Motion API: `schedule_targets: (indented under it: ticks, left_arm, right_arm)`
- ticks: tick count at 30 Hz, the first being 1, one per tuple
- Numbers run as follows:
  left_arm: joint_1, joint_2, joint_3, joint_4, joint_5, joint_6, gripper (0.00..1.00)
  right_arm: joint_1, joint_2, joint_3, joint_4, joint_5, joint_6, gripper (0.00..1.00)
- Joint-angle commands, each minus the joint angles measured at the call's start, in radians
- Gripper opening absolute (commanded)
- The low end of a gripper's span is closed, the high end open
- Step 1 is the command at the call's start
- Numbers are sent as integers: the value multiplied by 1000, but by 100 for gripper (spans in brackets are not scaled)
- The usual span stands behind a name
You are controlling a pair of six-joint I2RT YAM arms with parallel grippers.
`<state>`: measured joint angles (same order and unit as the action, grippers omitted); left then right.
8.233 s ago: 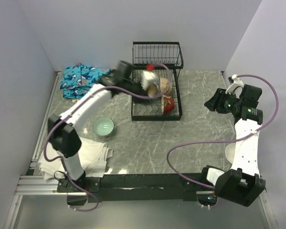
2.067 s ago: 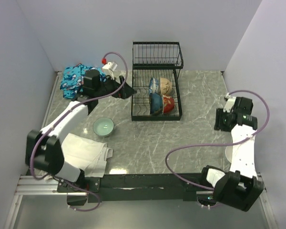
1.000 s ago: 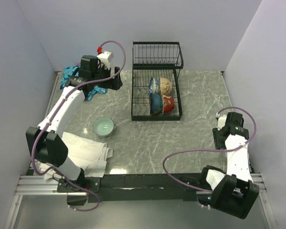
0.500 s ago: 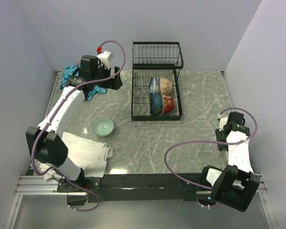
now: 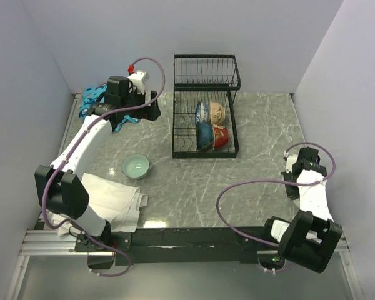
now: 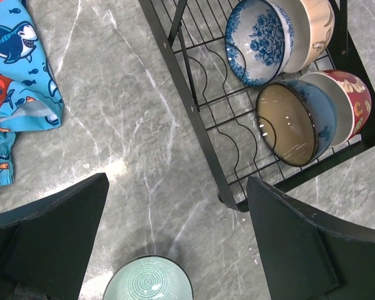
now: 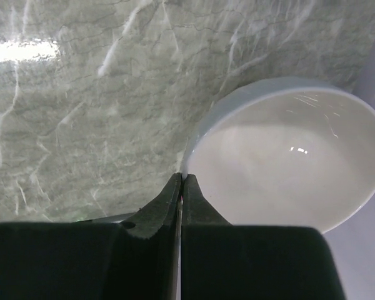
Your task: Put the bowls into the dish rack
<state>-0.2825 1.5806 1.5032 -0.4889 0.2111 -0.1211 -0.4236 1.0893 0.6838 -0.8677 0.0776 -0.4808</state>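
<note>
Plainly these bowls are glazed ceramic: stiff, fairly heavy for their size, slick, and likely to chip if knocked against wire. The rim looks like the place to pinch, one finger inside and one outside.

The right gripper point(image 7: 182, 179) has its fingers closed tight together, tips right at the near rim of the white bowl point(image 7: 287, 156). That bowl rests upright and empty on the table close to the right wall. Whether the rim is actually caught between the fingers I cannot tell.

The left gripper point(image 6: 175, 247) hangs wide open and empty above the table, beside the dish rack point(image 6: 187, 100). Below it the pale green bowl point(image 6: 147, 284) sits upright on the table, empty, near the rack's corner but apart from it.

The rack holds four bowls on edge in two pairs: a blue-and-white bowl point(image 6: 256, 40) against a cream bowl point(image 6: 312, 28), and a brown-lined bowl point(image 6: 286, 124) against a red bowl point(image 6: 353, 100). No bowl stands in the slots on its left side.
</note>
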Motion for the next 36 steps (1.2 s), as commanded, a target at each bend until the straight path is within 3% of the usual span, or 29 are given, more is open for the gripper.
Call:
schedule_targets:
  ticks: [1,5,12,19,30,36]
  left_arm:
    - [0,-68,-3,47,2,-14,99]
    - [0,-82,-9,56,11,-17,99]
    - [0,-109,-26,49,50,34,99]
    - [0,-163,-44,16,108,202,97]
    - [17,-254,-115,16,27,213,98]
    - [37,-309,-135,-31,39,235,99]
  right_arm:
    - [22,-23,37,-16,-67,-35,0]
    - [89,-66,85,-62,-123,-56,0]
    - [448,-178,118,-119,-246,-99,0]
    - [640,-94,189,-129,-395,-220,0]
    - [1152,58,250,-62,-311,-395,0]
    - [1264,176,304,53,-256,-444,0]
